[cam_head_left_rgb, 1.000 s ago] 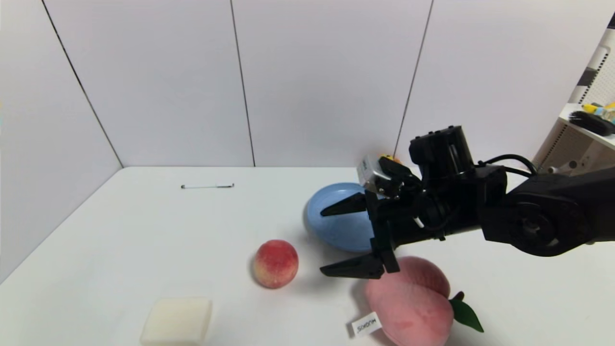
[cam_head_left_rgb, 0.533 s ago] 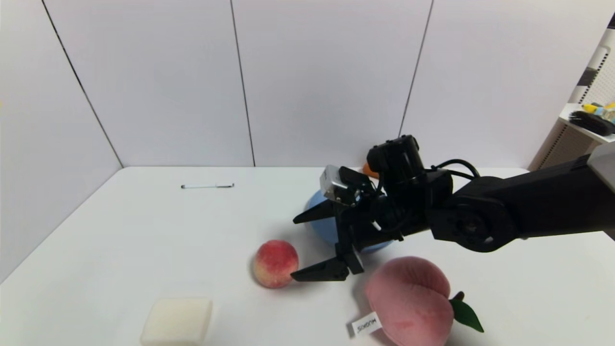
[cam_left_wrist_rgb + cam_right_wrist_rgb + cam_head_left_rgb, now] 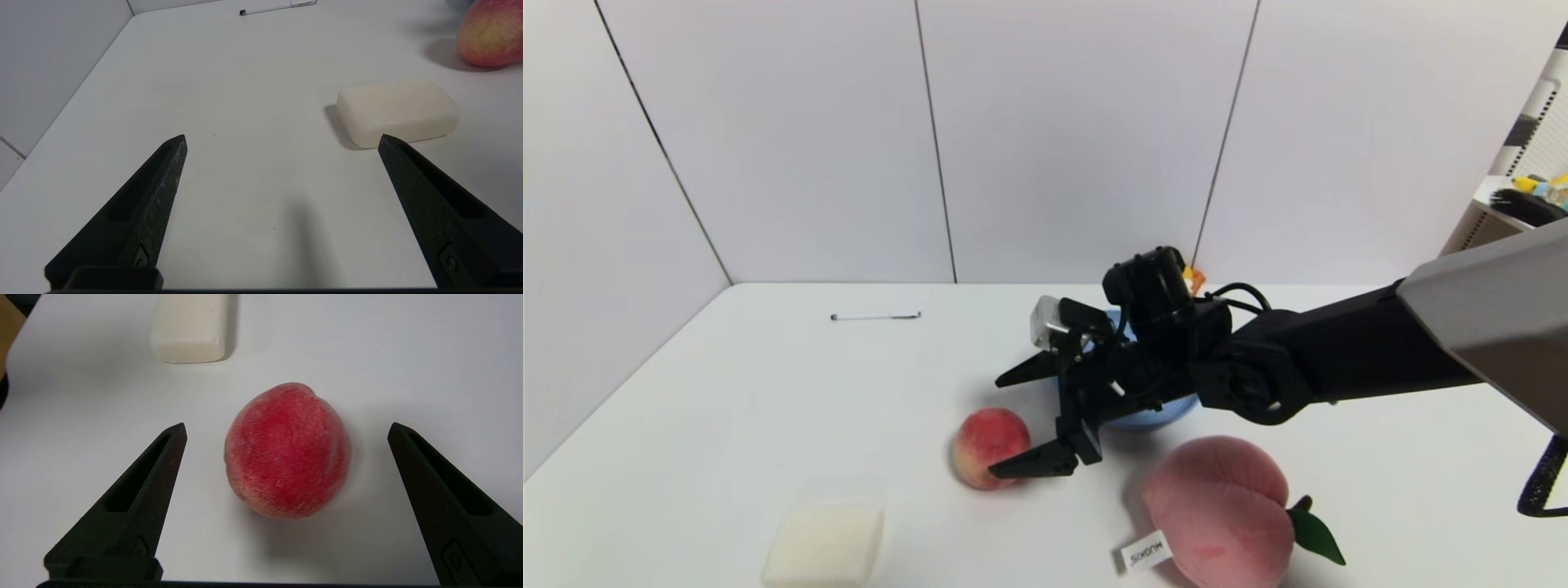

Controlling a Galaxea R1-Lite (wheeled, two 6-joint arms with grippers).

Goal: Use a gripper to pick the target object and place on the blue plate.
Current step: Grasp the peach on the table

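The target object, a small red and yellow peach (image 3: 984, 445) (image 3: 288, 451), rests on the white table. My right gripper (image 3: 995, 428) (image 3: 287, 426) reaches it from the right, low over the table and open wide. One fingertip is beyond the peach and one in front, neither touching it. The blue plate (image 3: 1147, 420) lies behind the gripper, mostly hidden by the wrist. My left gripper (image 3: 282, 139) hovers open and empty over bare table near the front left; it does not show in the head view.
A large pink plush peach (image 3: 1225, 510) with a leaf and tag lies just right of the gripper. A cream soap-like block (image 3: 823, 545) (image 3: 398, 110) sits front left of the small peach. A pen (image 3: 876, 316) lies far back. A shelf (image 3: 1523, 208) stands at the right.
The right arm has swung left and down from over the plate. Its open jaws now stand on either side of the small peach. The peach has not moved.
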